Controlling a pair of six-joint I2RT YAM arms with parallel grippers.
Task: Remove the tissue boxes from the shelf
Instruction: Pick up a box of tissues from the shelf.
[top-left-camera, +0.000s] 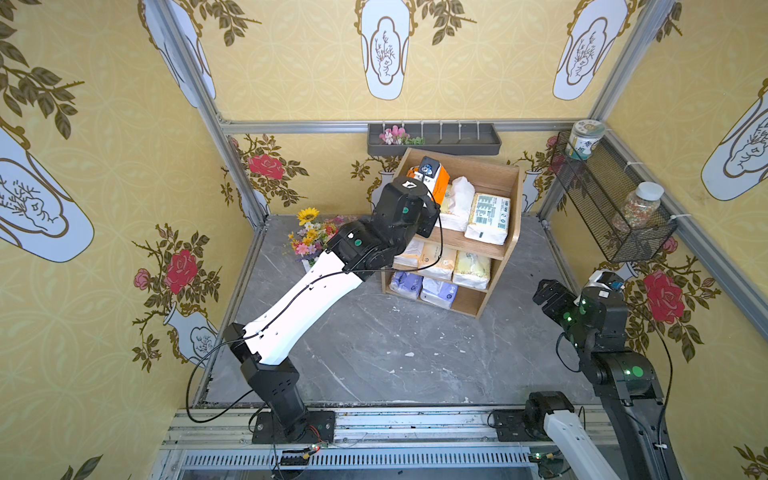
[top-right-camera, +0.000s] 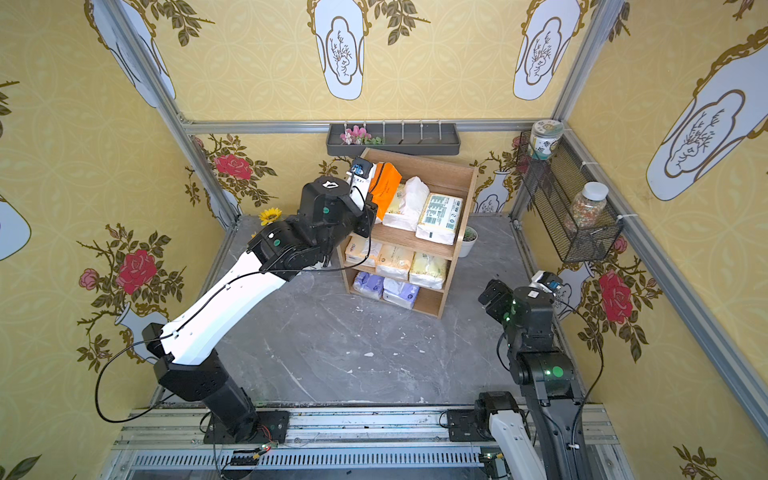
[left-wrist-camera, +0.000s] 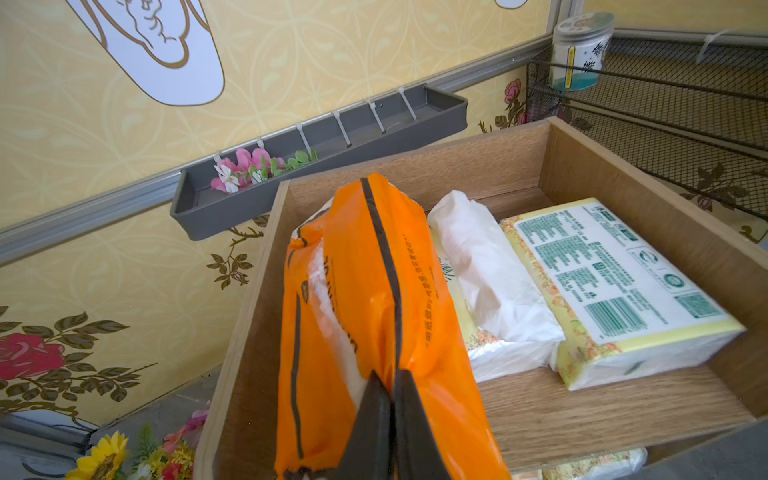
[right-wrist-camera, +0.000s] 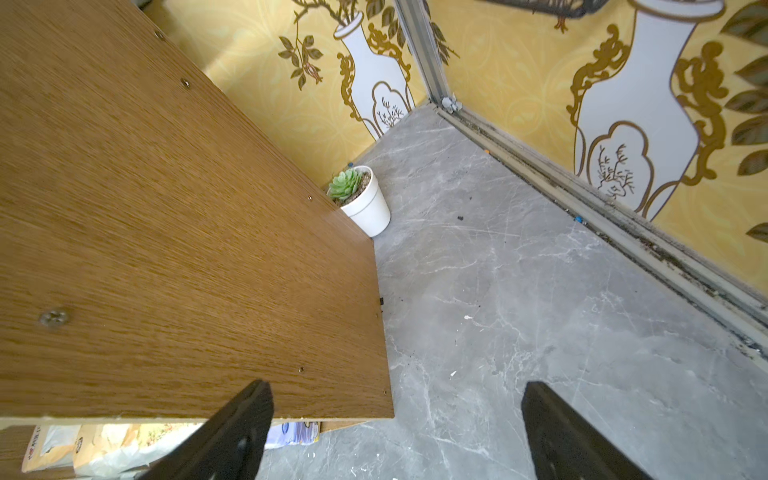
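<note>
Orange tissue pack (left-wrist-camera: 374, 291) sits tilted on edge at the left end of the shelf's (left-wrist-camera: 457, 166) top tier, with the left gripper (left-wrist-camera: 390, 388) pinched tight on its near end. We see a cream pack (left-wrist-camera: 505, 353) w/ loose tissue spilling out just beside it, then the green-printed pack (left-wrist-camera: 615, 282) lying flat. The shelf's side panel hems the orange one in on its other side. Grey wall tray (left-wrist-camera: 324, 137) hangs just behind the shelf top. Three cream packs (top-left-camera: 436, 262) fill the mid tier, two lavender packs (top-left-camera: 405, 284) the bottom. Right gripper (right-wrist-camera: 399, 388) — jaws wide, nothing btw them — sits by the shelf's outer panel, near a potted succulent (right-wrist-camera: 365, 203).
</note>
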